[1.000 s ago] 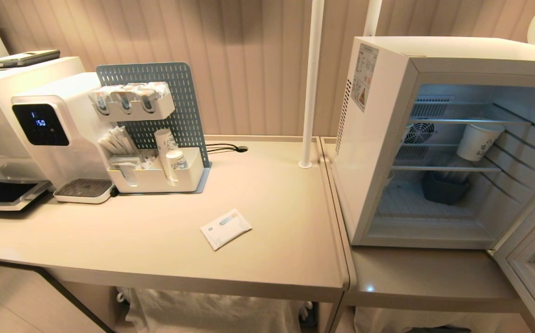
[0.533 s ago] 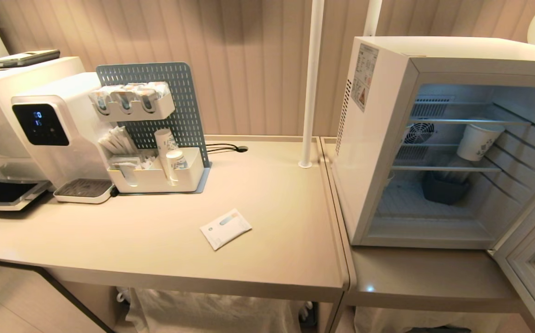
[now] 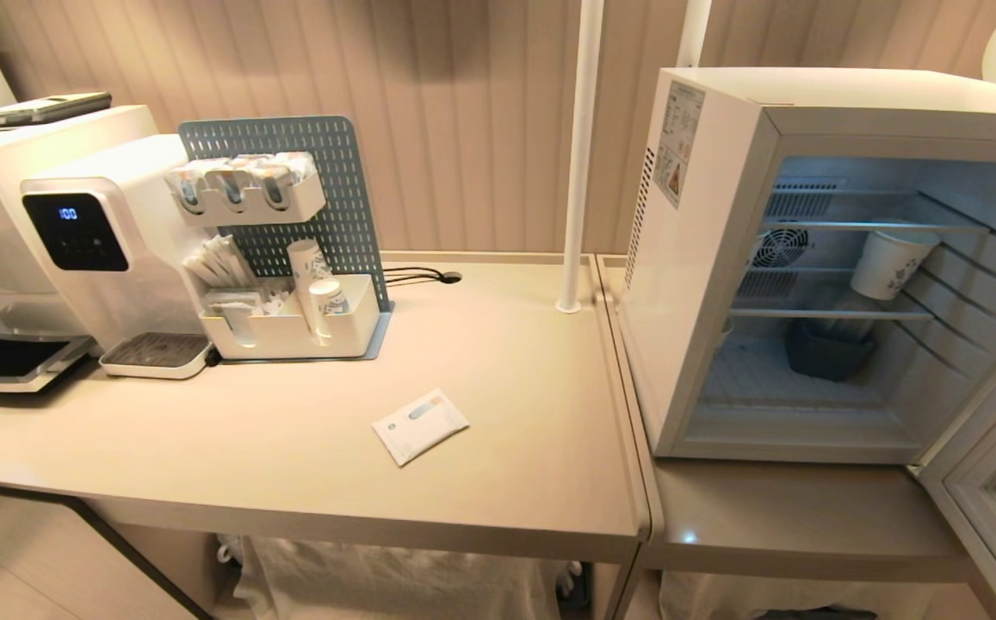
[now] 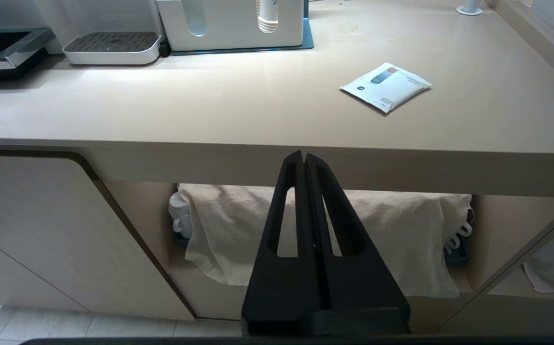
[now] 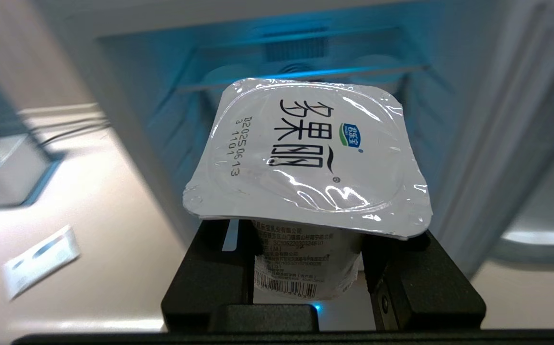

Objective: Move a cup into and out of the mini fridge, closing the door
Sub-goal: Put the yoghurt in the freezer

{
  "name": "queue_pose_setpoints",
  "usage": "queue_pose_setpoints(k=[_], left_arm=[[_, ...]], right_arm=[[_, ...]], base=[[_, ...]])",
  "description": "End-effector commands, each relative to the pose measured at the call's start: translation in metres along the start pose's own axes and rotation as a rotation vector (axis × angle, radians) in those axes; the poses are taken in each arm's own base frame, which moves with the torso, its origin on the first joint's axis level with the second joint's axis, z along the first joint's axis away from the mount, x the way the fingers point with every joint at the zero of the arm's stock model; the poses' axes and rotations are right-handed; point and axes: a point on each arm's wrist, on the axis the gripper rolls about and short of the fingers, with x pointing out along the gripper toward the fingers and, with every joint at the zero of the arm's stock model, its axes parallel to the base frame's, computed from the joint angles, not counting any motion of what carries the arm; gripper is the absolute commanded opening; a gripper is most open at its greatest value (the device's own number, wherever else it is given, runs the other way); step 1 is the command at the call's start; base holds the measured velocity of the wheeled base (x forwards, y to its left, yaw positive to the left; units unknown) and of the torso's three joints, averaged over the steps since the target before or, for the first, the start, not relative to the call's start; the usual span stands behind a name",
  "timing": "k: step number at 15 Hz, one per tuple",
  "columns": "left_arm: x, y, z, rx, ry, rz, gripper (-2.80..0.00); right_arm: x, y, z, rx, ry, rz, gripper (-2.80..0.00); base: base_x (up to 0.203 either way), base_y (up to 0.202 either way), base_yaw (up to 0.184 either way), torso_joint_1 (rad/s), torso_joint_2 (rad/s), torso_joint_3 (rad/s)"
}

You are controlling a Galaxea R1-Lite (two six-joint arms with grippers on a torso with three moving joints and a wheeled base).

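Observation:
In the right wrist view my right gripper (image 5: 305,242) is shut on the cup (image 5: 305,153), a small white tub with a squarish foil lid and a barcode on its side. The black fingers (image 5: 214,268) press its sides under the lid. Behind it stands the mini fridge (image 5: 162,96), lit blue inside. In the head view the mini fridge (image 3: 704,258) is open, its glass door (image 3: 988,482) swung out to the right; neither arm shows there. My left gripper (image 4: 304,160) is shut and empty, parked below the table's front edge.
A taller paper cup (image 3: 889,263) leans on the fridge's middle wire shelf, a dark bin (image 3: 829,353) below it. A white packet (image 3: 420,424) lies on the table (image 3: 506,491). A water dispenser (image 3: 110,250), an organiser (image 3: 291,323) and a white pole (image 3: 579,155) stand farther back.
Nothing in the head view has moved; only the digits on the dispenser's display differ.

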Motion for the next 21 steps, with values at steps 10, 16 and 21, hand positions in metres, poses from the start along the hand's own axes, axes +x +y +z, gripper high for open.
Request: queue_pose_setpoints(k=[10, 16, 21], left_arm=[[0.0, 0.0, 0.0, 0.0, -0.001, 0.0, -2.8], [0.0, 0.0, 0.0, 0.0, -0.001, 0.0, -2.8], [0.0, 0.0, 0.001, -0.002, -0.005, 0.0, -2.8]], right_arm=[[-0.049, 0.012, -0.039, -0.021, 0.005, 0.208, -2.8], [-0.073, 0.019, -0.064, -0.059, -0.005, 0.32, -2.8], [-0.089, 0.023, -0.068, -0.012, 0.019, 0.389, -2.8]], base=[[0.0, 0.0, 0.0, 0.0, 0.0, 0.0], [0.0, 0.0, 0.0, 0.0, 0.0, 0.0], [0.0, 0.0, 0.0, 0.0, 0.0, 0.0]])
